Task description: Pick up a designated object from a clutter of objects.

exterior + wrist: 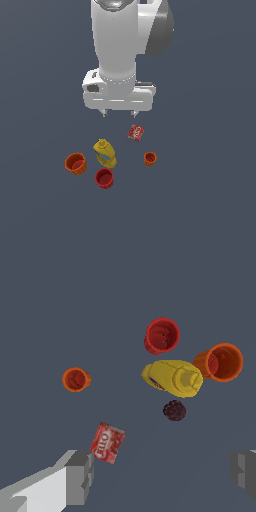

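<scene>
The designated object, a small pure-red cup (104, 177) (162, 336), stands upright on the dark floor at the near edge of the clutter of objects. A yellow bottle (105, 153) (174, 377) stands just behind it. A larger orange-red cup (75, 163) (219, 362) is on the exterior view's left of the bottle. My gripper (118, 114) (161, 473) hangs open and empty well above the floor, behind the clutter. Its grey fingers (77, 476) stand wide apart.
A tiny orange cup (150, 158) (76, 379) sits on the exterior view's right. A red box with white lettering (135, 132) (107, 442) lies nearest below the gripper. A dark berry-like ball (174, 410) rests beside the bottle.
</scene>
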Controlling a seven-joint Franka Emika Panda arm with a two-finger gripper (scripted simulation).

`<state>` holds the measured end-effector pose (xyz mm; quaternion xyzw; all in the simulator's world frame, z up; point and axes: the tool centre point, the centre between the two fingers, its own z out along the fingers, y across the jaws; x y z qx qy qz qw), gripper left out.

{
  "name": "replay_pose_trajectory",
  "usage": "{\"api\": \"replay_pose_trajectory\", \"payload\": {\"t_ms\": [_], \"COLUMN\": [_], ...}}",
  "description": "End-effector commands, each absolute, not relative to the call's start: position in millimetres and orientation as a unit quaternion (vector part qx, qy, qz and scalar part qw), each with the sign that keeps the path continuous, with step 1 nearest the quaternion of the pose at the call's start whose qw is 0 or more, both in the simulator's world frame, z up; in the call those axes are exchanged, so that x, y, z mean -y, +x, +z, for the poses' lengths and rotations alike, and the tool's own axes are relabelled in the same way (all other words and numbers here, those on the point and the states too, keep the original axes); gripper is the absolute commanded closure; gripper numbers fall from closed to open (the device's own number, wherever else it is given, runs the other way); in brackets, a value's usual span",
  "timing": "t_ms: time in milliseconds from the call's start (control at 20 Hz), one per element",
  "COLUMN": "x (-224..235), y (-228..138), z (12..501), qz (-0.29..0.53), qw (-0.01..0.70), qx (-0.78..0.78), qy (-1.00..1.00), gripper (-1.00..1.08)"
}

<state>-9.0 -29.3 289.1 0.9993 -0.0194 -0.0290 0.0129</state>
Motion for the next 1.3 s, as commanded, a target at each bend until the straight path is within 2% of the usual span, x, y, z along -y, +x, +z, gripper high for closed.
{"api": "replay_pose_trajectory", "payload": {"t_ms": [0, 800, 1250], "x": [29, 46, 50], "y": [-9, -10, 11], "z": [289, 292, 275], "qz": [-0.029, -0.033, -0.029], "qw": [0.013, 0.012, 0.009], "qx": [0.019, 0.022, 0.067], "qy": [0.999, 0.999, 0.997], "gripper": [-0.92, -0.92, -0.92]}}
